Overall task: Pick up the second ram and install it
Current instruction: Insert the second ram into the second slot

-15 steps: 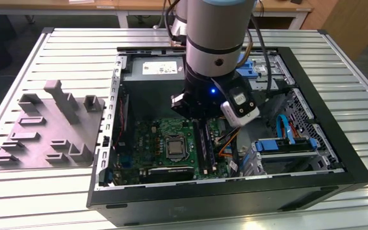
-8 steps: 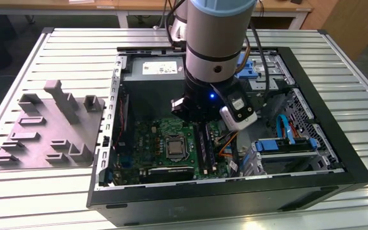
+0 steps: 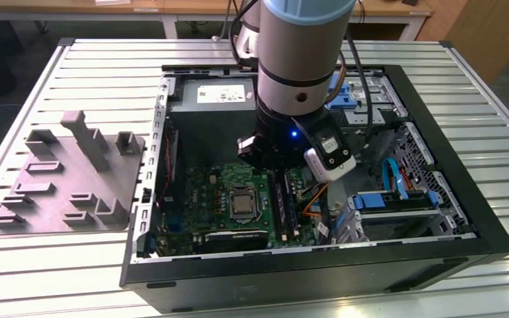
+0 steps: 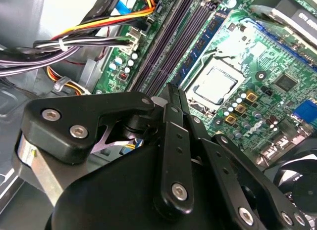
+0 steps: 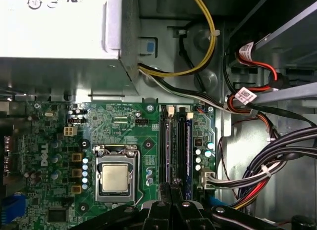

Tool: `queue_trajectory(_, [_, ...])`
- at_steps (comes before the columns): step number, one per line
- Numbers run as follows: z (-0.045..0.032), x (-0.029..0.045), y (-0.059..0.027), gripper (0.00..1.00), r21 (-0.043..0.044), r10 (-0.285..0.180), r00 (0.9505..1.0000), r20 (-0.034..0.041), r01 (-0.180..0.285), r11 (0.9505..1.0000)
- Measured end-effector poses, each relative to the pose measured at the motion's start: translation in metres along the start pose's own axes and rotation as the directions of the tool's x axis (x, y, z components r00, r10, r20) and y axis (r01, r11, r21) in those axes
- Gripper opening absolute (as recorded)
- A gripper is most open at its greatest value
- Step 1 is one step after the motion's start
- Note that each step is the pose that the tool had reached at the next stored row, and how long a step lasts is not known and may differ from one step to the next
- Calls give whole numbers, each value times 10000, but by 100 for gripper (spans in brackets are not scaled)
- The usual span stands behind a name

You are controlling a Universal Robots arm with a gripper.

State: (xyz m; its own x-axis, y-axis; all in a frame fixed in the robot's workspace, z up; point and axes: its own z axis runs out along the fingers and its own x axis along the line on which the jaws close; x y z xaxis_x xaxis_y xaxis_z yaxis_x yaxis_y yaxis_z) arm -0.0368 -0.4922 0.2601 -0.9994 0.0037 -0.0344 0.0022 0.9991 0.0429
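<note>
- The gripper [image 4: 173, 89] hangs low inside the open computer case [image 3: 466, 218], at the centre of the exterior view. Its fingers [image 4: 170, 111] are drawn almost together and lined up with the memory slots [image 4: 158, 57], likely for a straight push down.
- The memory stick [image 4: 200, 42] runs along those slots from just beside the gripper. I cannot tell whether it is pinched or already seated.

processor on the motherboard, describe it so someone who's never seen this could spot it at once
Inside the open black computer case, find the green motherboard. The processor sits in a metal frame beside the long black memory slots. It is the only plain silver square on the board.
</note>
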Motion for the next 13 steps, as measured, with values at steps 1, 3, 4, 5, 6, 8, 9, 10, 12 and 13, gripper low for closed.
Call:
queue_trajectory(1, [12, -15, -1, 11, 0, 1, 10000, -16, -1, 10000])
queue_trajectory(3, [32, -30, -5, 11, 3, 3, 10000, -60, -3, 10000])
queue_trajectory(4, [41, -36, -6, 11, 3, 4, 10000, -80, -4, 10000])
queue_trajectory(5, [52, -41, -7, 11, 3, 5, 10000, -96, -5, 10000])
queue_trajectory(6, [63, -44, -7, 11, 3, 5, 9999, -110, -5, 10000])
queue_trajectory(8, [71, -43, -8, 11, 4, 7, 9999, -115, -7, 10000])
queue_trajectory(9, [71, -44, -8, 11, 4, 6, 9999, -116, -6, 10000])
queue_trajectory(10, [71, -44, -8, 11, 5, 6, 9999, -116, -6, 10000])
queue_trajectory(12, [75, -44, -9, 11, 2, 5, 9999, -115, -5, 10000])
queue_trajectory(13, [80, -44, -11, 11, 0, 5, 9999, -115, -5, 10000])
